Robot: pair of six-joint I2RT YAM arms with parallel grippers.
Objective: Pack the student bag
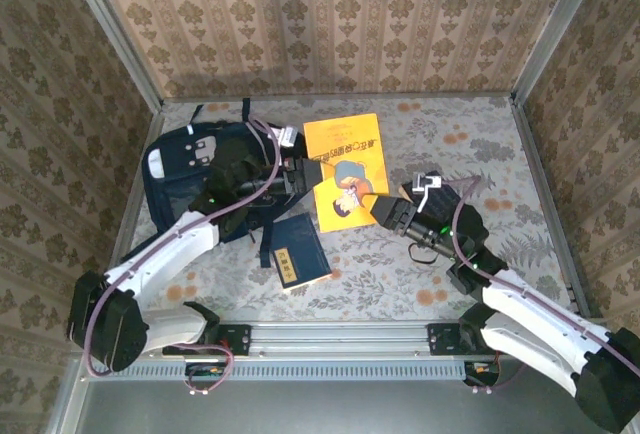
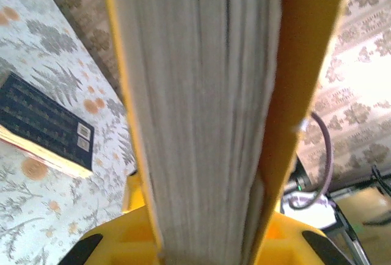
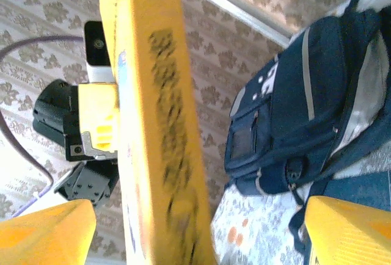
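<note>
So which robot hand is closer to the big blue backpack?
Left. The left gripper holds the yellow book right beside the backpack; the right gripper is on the book's far side.

A thick yellow paperback book [image 1: 345, 144] with a cartoon cover is held up in the air, well higher than a small flat navy booklet with a yellow label [image 1: 300, 254], which lies on the floral-patterned tablecloth [image 1: 480, 144]

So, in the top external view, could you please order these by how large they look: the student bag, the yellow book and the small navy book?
1. student bag, clearly the largest, though partly covered.
2. yellow book.
3. navy book, the smallest.
</note>
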